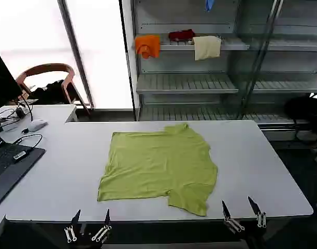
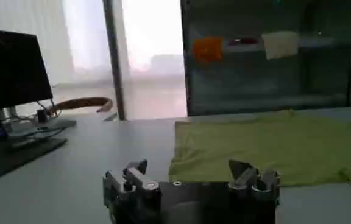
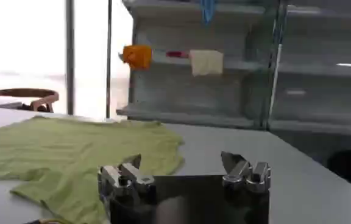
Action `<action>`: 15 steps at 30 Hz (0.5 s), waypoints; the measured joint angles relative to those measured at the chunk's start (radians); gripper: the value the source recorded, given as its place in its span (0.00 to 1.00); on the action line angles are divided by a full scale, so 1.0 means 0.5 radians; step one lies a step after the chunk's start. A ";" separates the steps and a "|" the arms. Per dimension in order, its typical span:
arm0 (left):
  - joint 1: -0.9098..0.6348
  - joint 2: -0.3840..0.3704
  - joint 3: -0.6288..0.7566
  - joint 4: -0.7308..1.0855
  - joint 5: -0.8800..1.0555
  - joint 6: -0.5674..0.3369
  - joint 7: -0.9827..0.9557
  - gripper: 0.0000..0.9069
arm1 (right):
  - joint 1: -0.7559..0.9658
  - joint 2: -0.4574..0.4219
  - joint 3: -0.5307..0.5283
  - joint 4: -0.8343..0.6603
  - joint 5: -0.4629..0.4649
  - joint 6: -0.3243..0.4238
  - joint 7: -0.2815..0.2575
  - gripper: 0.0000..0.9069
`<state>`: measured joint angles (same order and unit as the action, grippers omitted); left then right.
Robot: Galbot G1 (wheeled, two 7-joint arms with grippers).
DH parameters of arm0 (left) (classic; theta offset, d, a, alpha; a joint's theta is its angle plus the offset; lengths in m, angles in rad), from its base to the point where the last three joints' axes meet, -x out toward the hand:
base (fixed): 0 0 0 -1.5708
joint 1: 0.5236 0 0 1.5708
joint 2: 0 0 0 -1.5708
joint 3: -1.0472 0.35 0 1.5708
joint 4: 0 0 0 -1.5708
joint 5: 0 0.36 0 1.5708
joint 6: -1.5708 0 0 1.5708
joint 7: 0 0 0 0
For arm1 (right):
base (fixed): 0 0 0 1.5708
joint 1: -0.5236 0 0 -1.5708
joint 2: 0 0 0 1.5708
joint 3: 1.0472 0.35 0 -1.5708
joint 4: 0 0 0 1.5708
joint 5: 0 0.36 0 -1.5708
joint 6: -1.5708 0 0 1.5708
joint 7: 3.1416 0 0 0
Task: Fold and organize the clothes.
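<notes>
Head view: T-shirt (image 1: 159, 165) lies spread at frame centre on the table (image 1: 262, 161). Left gripper (image 1: 91, 218) at lower left and right gripper (image 1: 242, 209) at lower right both gape, empty.

L gripper (image 1: 91, 218) parked at the table (image 1: 262, 171) near edge, fingers spread apart, empty. R gripper (image 1: 242, 207) same edge, further right, also spread, empty.

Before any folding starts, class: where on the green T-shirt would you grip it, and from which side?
Grip the T-shirt at its sleeve nearest the right gripper, coming in low from the table's near edge. That sleeve sticks out past the side seam toward the edge, so open fingers can pinch it without reaching across.
</notes>
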<state>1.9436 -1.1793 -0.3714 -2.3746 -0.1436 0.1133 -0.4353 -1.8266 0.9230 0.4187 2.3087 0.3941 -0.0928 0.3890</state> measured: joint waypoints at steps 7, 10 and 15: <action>-0.143 0.066 -0.051 -0.034 -0.182 0.312 0.093 1.00 | 0.180 0.045 -0.135 0.050 0.121 -0.412 0.049 1.00; -0.208 0.079 -0.059 -0.033 -0.246 0.419 0.145 1.00 | 0.244 0.064 -0.179 0.057 0.160 -0.543 0.071 1.00; -0.331 0.074 -0.078 0.002 -0.356 0.570 0.182 1.00 | 0.333 0.092 -0.239 0.060 0.209 -0.697 0.101 1.00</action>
<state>1.7779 -1.1420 -0.4105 -2.3734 -0.3217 0.3983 -0.3442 -1.6602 0.9688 0.2991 2.3386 0.4987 -0.4415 0.4397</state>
